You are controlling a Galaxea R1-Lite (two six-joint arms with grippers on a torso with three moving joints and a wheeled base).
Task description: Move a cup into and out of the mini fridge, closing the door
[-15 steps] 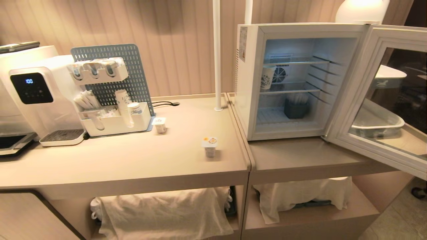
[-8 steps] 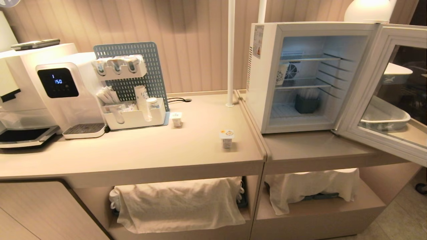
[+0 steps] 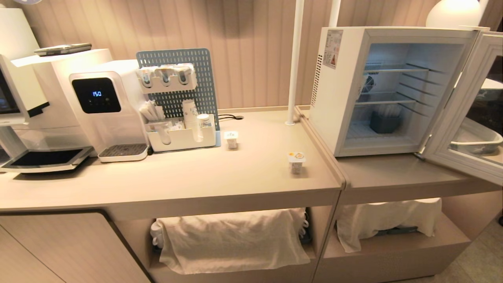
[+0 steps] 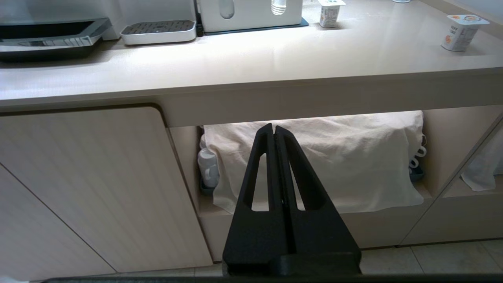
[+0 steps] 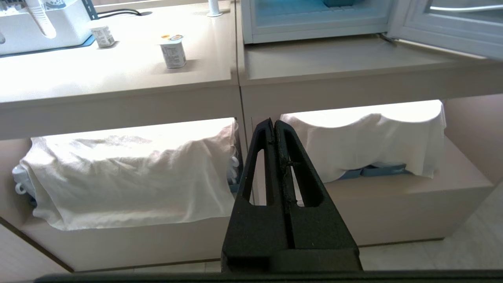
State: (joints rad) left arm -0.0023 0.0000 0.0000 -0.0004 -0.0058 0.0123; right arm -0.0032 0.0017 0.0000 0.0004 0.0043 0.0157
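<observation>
The cup (image 3: 296,162), a small white tub with an orange and yellow lid, stands on the counter near its right end, left of the mini fridge (image 3: 334,98). The fridge's door (image 3: 456,102) is swung wide open to the right, showing wire shelves and a dark container (image 3: 385,122) on the bottom. Neither arm is in the head view. My left gripper (image 4: 274,127) and right gripper (image 5: 273,122) hang shut and empty, low in front of the counter's lower shelves. The cup (image 4: 461,32) (image 5: 173,50) shows in both wrist views, far from either gripper.
A second small tub (image 3: 231,139) stands beside a white organiser with a blue pegboard (image 3: 177,86). Left of it are a water dispenser (image 3: 106,106) and a coffee machine (image 3: 23,118). A white pole (image 3: 294,59) rises by the fridge. Cloths (image 3: 232,239) cover the shelves below.
The whole head view has shifted to the right, so the camera has moved leftward. The cup, fridge and open door stand where they were. No arm has come into view.
</observation>
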